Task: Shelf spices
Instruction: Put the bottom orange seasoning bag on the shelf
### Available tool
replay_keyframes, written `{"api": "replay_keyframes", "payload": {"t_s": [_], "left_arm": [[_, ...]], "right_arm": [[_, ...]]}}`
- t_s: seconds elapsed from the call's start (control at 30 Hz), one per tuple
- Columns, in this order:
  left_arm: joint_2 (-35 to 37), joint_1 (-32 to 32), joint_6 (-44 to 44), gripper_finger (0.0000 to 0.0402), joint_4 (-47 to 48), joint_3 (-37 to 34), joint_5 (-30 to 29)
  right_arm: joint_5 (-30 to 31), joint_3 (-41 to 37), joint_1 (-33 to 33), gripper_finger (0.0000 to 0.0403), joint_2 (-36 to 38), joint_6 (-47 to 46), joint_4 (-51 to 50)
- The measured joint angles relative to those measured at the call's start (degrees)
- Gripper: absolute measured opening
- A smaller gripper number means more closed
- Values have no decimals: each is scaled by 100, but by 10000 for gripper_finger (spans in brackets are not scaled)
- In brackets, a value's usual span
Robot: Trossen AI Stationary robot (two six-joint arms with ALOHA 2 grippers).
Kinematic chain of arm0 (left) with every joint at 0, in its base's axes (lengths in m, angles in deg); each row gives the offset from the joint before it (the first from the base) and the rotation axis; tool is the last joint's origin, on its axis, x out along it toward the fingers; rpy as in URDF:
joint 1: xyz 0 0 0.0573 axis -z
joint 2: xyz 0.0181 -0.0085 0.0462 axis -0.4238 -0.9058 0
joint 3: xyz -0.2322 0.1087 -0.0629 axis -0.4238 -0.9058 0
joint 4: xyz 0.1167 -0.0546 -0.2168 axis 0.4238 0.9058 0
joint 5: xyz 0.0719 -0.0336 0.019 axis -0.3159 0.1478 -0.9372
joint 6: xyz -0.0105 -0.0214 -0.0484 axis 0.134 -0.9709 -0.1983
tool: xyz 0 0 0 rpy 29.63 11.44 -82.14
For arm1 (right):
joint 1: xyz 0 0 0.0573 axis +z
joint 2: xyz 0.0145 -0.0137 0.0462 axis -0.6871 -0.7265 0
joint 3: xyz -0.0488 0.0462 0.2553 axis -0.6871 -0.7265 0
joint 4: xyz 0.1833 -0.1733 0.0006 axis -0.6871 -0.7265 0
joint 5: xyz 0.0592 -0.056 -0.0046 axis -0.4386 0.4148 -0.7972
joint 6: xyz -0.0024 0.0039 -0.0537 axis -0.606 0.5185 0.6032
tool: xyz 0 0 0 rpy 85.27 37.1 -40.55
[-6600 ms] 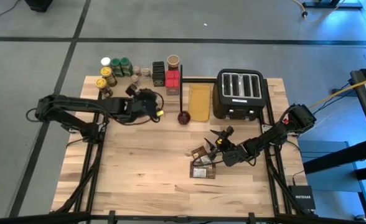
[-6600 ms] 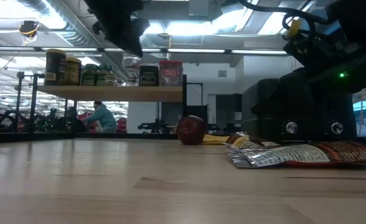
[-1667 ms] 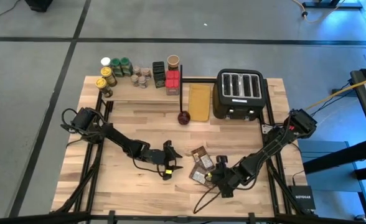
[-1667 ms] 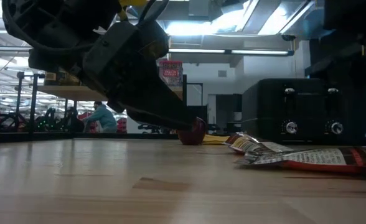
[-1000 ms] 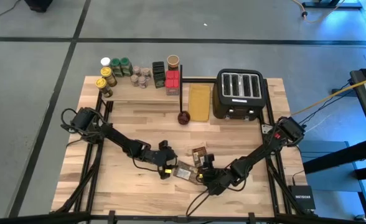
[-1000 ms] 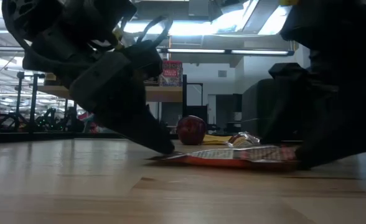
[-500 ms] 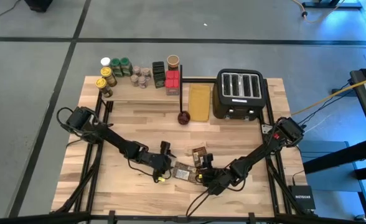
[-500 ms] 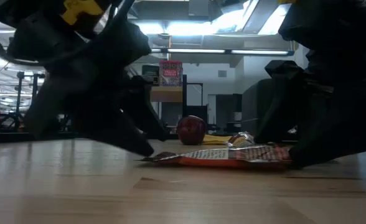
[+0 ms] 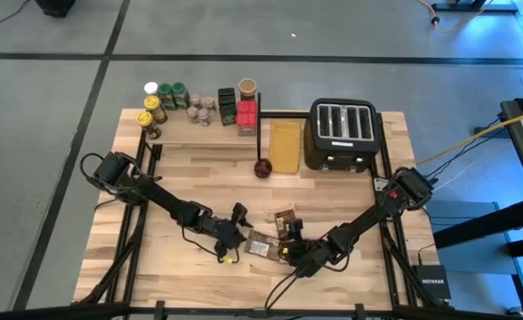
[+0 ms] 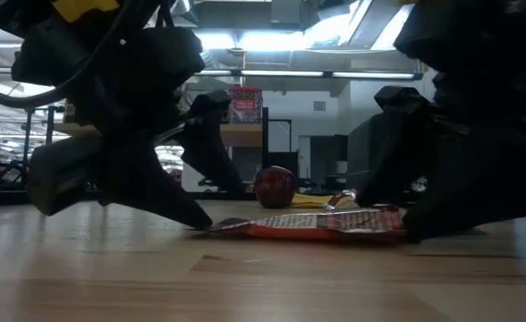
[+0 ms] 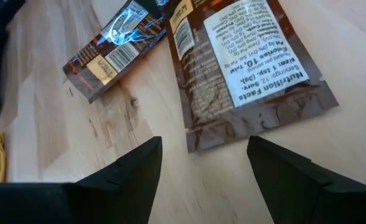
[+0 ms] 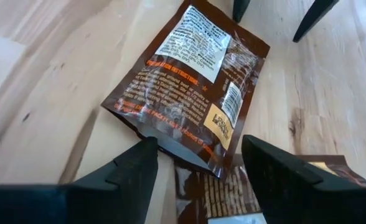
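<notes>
My left gripper [image 9: 232, 242] sits low on the table [image 9: 181, 178], just beside one end of a flat brown packet [image 9: 262, 246], fingers spread apart with nothing between them. In my left wrist view the packet [image 11: 248, 68] lies label-up just past my fingertips [image 11: 147, 155], its near edge in line with the gap but not inside it. My right gripper [image 9: 293, 252] comes at the same packet from the opposite end, jaws also parted and empty; in my right wrist view the packet [image 12: 189, 81] lies just ahead of my fingers [image 12: 142, 155], and the tips of my left gripper [image 12: 271, 14] show beyond its far end.

A second brown packet [image 9: 285, 219] lies close by, a little farther back on the table, and its end shows meeting the first one's edge near my right fingers. From the low view, the packet [image 10: 321, 224] lies flat on the wood between my two dark grippers.

Farther back stand a dark red round object [image 9: 261, 168], a tan-yellow board [image 9: 285, 147] and a black toaster [image 9: 342, 133]. The shelf [image 9: 190, 132] is at the back left of the table, well apart from both grippers, with jars and boxes of spices [image 9: 199, 107] in a row along its far edge.
</notes>
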Motion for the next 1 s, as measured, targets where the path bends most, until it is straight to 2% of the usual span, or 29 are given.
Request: {"api": "replay_keyframes", "payload": {"t_s": [0.27, 0.57, 0.83, 1.0], "left_arm": [[-10, 1, 878, 235, -122, -5, 39], [-36, 2, 1247, 235, -716, -24, 60], [167, 67, 1473, 235, -1868, -17, -601], [253, 67, 1323, 235, -2120, -11, -678]], "right_arm": [[-199, 2, -368, 236, -138, 34, 454], [-132, 15, -441, 236, -267, 133, 721], [-128, 5, -443, 236, -274, 113, 861], [61, 0, -446, 236, -295, 153, 1051]]}}
